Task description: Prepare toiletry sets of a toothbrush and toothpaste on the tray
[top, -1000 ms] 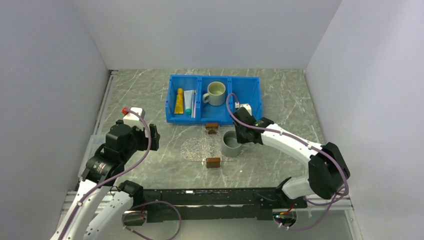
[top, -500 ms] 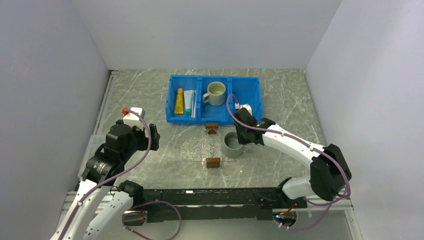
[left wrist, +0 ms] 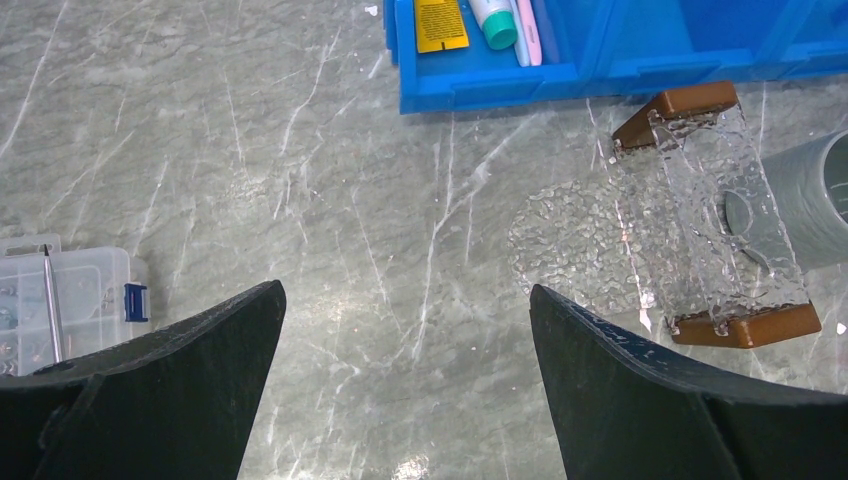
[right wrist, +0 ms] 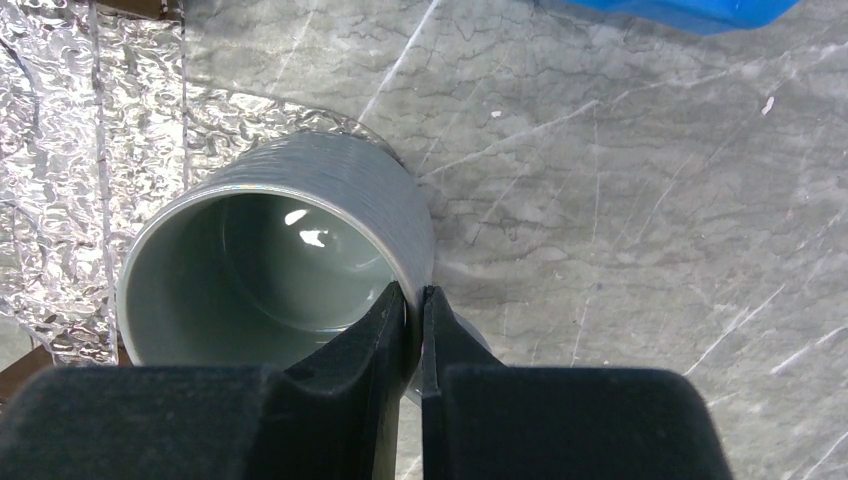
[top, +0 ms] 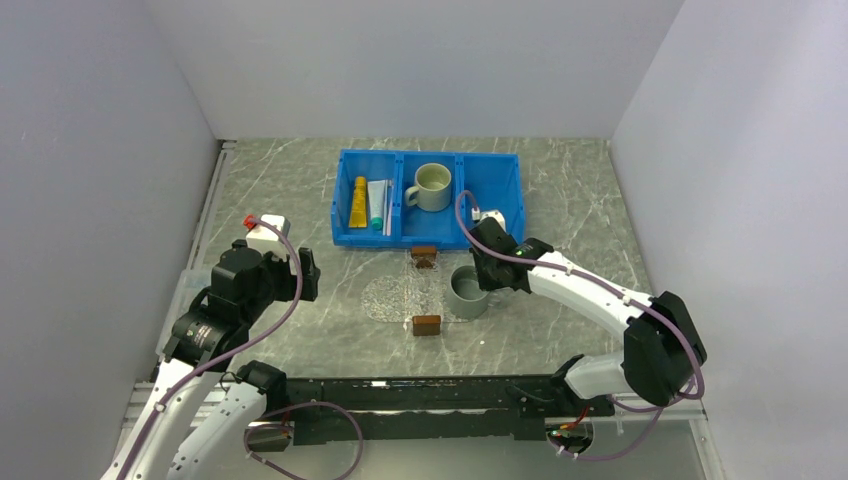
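Note:
A yellow-orange toothpaste [top: 358, 202] [left wrist: 438, 20], a white toothpaste [top: 376, 204] with a teal cap [left wrist: 493, 18] and a thin pale pink toothbrush [top: 387, 208] [left wrist: 527, 30] lie in the left compartment of the blue bin [top: 380, 240]. The clear tray [top: 395, 298] [left wrist: 690, 230] [right wrist: 60, 150] with brown end handles lies in front of the bin. A grey mug [top: 466, 291] [right wrist: 270, 250] stands at the tray's right edge. My right gripper [top: 480, 272] [right wrist: 415, 290] is shut on the mug's rim, one finger inside and one outside. My left gripper [top: 306, 275] [left wrist: 405, 290] hangs open over bare table, left of the tray.
A white mug [top: 432, 187] sits in the bin's middle compartment; the right compartment holds nothing I can see. A small clear plastic box [left wrist: 60, 300] lies on the table at the far left. Grey walls close in the table on three sides.
My right gripper and the grey mug have drifted slightly to the right. The left arm has not moved.

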`<state>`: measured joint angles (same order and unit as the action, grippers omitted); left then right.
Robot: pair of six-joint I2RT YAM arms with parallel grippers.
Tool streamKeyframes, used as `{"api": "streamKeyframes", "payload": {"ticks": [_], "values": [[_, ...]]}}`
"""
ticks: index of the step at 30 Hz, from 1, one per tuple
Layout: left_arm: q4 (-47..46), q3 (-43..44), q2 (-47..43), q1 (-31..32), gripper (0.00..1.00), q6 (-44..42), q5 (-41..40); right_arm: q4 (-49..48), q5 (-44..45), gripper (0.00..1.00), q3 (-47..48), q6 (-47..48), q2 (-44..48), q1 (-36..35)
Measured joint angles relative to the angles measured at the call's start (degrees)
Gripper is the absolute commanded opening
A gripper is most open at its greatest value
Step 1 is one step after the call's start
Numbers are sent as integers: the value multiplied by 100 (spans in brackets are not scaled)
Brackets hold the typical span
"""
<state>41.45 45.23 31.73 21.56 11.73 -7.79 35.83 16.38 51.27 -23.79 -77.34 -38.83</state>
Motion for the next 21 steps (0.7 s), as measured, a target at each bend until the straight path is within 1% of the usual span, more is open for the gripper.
{"api": "streamKeyframes", "payload": {"ticks": [18, 19, 21], "values": [[0, 0, 0, -11, 99, 0, 0, -79, -48, 0, -35, -28, 28, 0], [0, 0, 0, -11, 99, 0, 0, -79, -48, 2, -35, -31, 28, 0], [0, 0, 0, -11, 99, 0, 0, -79, -48, 12, -35, -31, 28, 0]]}}
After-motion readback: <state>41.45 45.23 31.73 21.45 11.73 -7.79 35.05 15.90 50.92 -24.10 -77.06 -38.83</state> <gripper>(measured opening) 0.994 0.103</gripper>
